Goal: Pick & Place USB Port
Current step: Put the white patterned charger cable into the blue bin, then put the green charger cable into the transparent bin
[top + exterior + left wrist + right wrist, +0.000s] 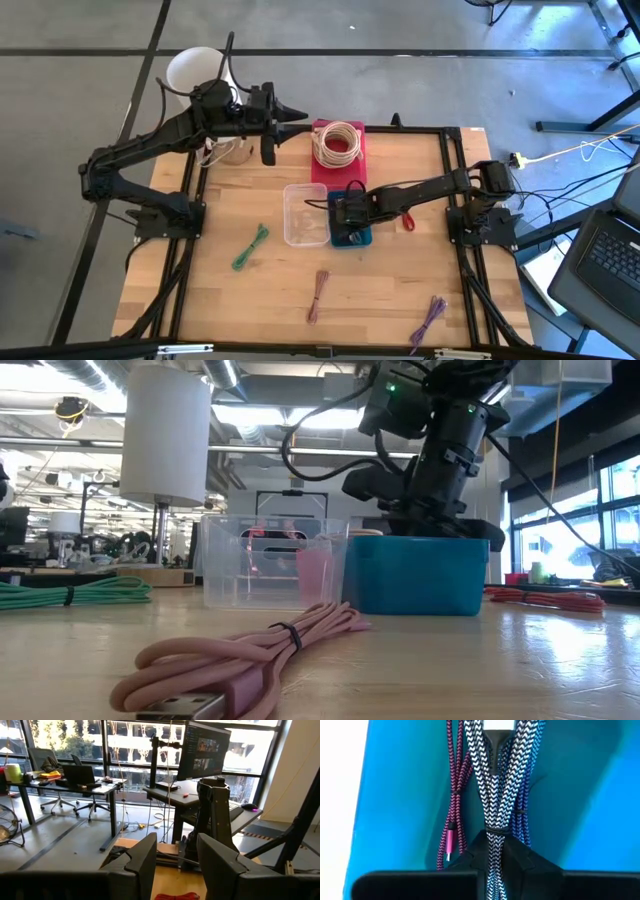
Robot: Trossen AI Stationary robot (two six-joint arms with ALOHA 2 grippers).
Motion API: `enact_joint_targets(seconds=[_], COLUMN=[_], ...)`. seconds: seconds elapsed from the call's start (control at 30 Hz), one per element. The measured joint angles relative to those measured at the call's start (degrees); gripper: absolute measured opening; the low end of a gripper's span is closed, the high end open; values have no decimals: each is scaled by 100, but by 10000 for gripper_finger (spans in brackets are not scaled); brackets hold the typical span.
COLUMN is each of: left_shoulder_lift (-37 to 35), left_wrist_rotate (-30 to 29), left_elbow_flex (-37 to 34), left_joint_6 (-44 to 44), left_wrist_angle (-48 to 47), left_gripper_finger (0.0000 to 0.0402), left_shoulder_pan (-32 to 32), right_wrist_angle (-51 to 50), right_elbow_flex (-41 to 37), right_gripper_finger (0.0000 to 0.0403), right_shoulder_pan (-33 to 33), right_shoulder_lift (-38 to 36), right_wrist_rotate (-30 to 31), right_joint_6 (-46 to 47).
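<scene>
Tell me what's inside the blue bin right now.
Inside the blue bin: the right gripper, shut on a black-and-white braided cable, with a magenta braided cable and a blue one beside it. The gripper hides anything beneath.

Two dark jointed arms, left arm (160, 135) and right arm (430, 190), black cables looped along them, green light glowed on right wrist housing.

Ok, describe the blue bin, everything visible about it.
The blue bin is a small open-topped box, plastic by its look, standing upright on the wooden table against the clear container. The right gripper reaches down into it, shut on a white-and-black braided cable; pink and blue braided cables also lie inside.
</scene>
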Motion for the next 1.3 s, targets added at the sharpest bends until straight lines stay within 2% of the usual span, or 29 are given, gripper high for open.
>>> enact_joint_targets(seconds=[0.3, 0.57, 0.77, 0.93, 1.2, 1.3], left_shoulder_lift=[0, 0, 0, -56, -348, -462], left_wrist_rotate=[24, 24, 69, 98, 72, 51], left_elbow_flex=[-2, 0, 0, 0, 9, 9], left_joint_6=[-90, -90, -121, -136, -70, -68], left_wrist_angle=[0, 0, -19, -277, -1168, -1807], left_gripper_finger=[134, 134, 134, 134, 134, 134], left_shoulder_pan=[0, 0, 0, 0, 0, 0], right_wrist_angle=[-2, 230, 82, -783, -2912, -3888], right_elbow_flex=[-2, -13, -11, 157, 1391, 1854], right_gripper_finger=[31, 146, 183, 187, 188, 188], right_shoulder_pan=[0, 0, -1, 20, 400, 484], right_shoulder_lift=[1, -3, -231, -842, -1952, -2193], right_wrist_rotate=[2, 4, 283, 804, 2321, 2560], right_joint_6=[-16, -104, -126, -121, -95, 63])
